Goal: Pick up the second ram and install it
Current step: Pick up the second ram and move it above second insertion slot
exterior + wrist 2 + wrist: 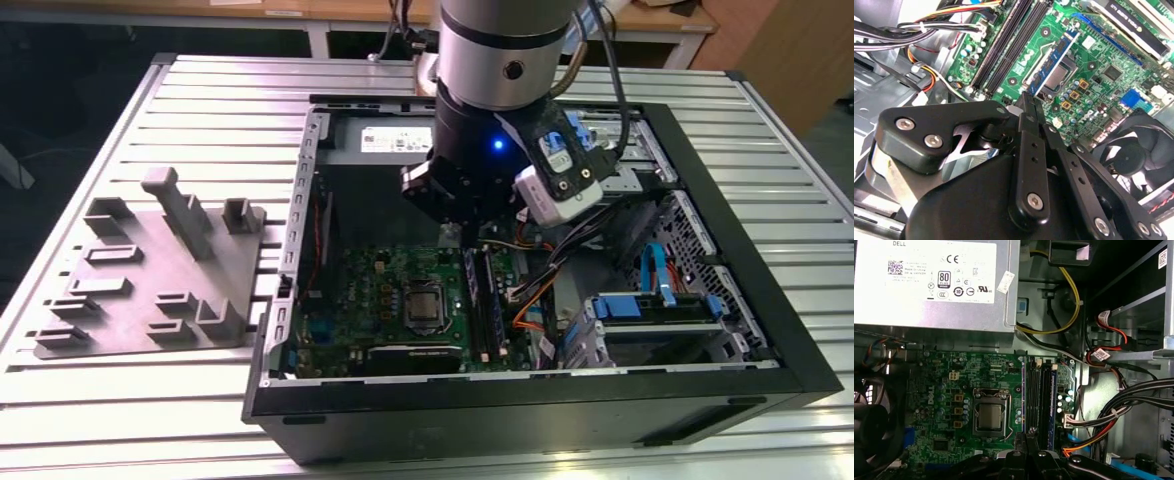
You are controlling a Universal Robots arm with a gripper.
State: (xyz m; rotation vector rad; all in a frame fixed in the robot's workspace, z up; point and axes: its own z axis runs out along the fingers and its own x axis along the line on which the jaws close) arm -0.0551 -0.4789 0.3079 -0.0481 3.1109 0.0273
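The gripper (pixel 451 226) hangs inside the open computer case (pixel 747 300), over the green motherboard (pixel 387 300). Its 2 fingers (pixel 1030 150) are drawn together on the second ram (pixel 1029 103), a thin blue card seen edge-on in the first wrist view, sticking out past the fingertips. The card sits near one end of the long black memory slots (pixel 1039 400) – whether it touches them I cannot tell. A grey fixture plate (pixel 147 290) lies on the slatted table (pixel 214 90) beside the case.

Silver arm tube (pixel 501 40), black wrist (pixel 467 130), blue light (pixel 498 145), black tool (pixel 1029 107), silver screws (pixel 1035 201), black cables (pixel 607 60)
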